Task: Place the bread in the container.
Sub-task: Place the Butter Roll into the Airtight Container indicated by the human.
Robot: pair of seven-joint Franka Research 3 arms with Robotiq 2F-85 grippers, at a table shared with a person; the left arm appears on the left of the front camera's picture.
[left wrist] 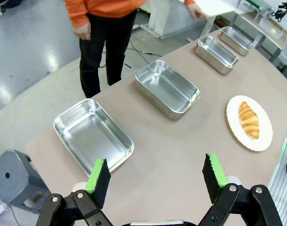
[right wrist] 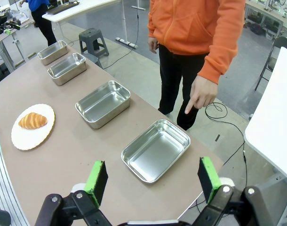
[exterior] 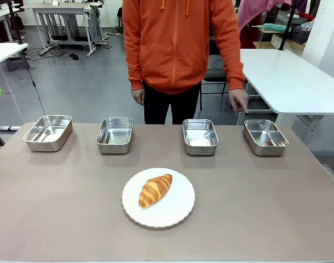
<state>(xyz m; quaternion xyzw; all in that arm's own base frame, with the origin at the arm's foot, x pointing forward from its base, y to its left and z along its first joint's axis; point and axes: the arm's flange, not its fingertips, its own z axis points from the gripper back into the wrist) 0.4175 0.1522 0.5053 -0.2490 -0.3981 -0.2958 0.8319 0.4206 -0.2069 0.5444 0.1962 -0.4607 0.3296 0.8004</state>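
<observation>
The croissant (exterior: pixel 155 190) lies on the white plate (exterior: pixel 180 213), tips toward 1 and 7 o'clock; it looks light, soft and flaky, best pinched gently across its thick middle. A person's hand (exterior: pixel 239 100) points at the container (exterior: pixel 265 137) at 2 o'clock. The left gripper (left wrist: pixel 155 179) and right gripper (right wrist: pixel 153 181) gape wide, holding nothing

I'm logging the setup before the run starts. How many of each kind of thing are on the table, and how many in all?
stainless-steel pans: 4
white plate: 1
croissant: 1
total: 6
</observation>
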